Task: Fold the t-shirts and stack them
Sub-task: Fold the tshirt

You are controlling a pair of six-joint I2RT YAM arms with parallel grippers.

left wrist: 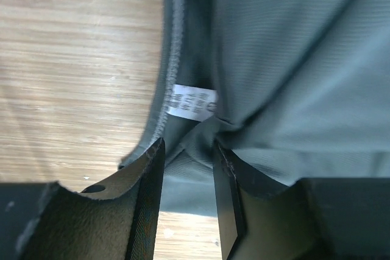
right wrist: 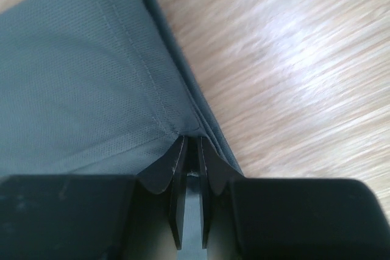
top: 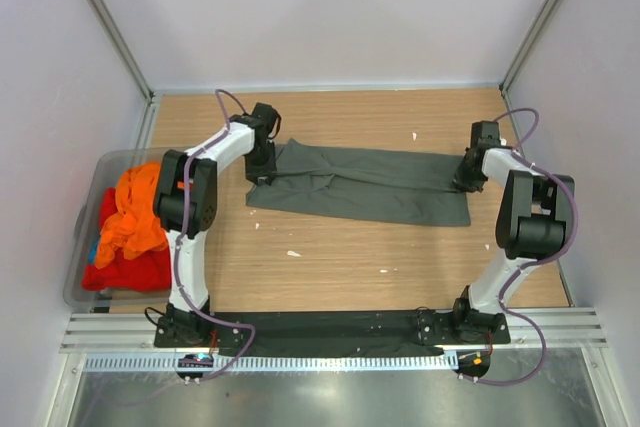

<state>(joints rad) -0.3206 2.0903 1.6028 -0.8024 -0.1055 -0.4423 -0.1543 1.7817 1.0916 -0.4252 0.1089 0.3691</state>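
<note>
A dark grey-green t-shirt (top: 360,182) lies spread in a long band across the middle of the table. My left gripper (top: 262,172) is at its left end. In the left wrist view that gripper (left wrist: 187,150) stands open, with loose cloth of the shirt (left wrist: 292,59) lying in the gap and a white neck label (left wrist: 192,103) just ahead. My right gripper (top: 467,179) is at the shirt's right end. In the right wrist view it (right wrist: 192,144) is shut on the hemmed edge of the shirt (right wrist: 79,77). Orange (top: 135,212), red (top: 125,269) and blue (top: 92,247) t-shirts lie heaped in the bin.
A translucent grey plastic bin (top: 100,162) stands at the table's left edge, beside the left arm. Bare wooden tabletop (top: 340,267) lies between the shirt and the arm bases. White walls and metal posts enclose the back and sides.
</note>
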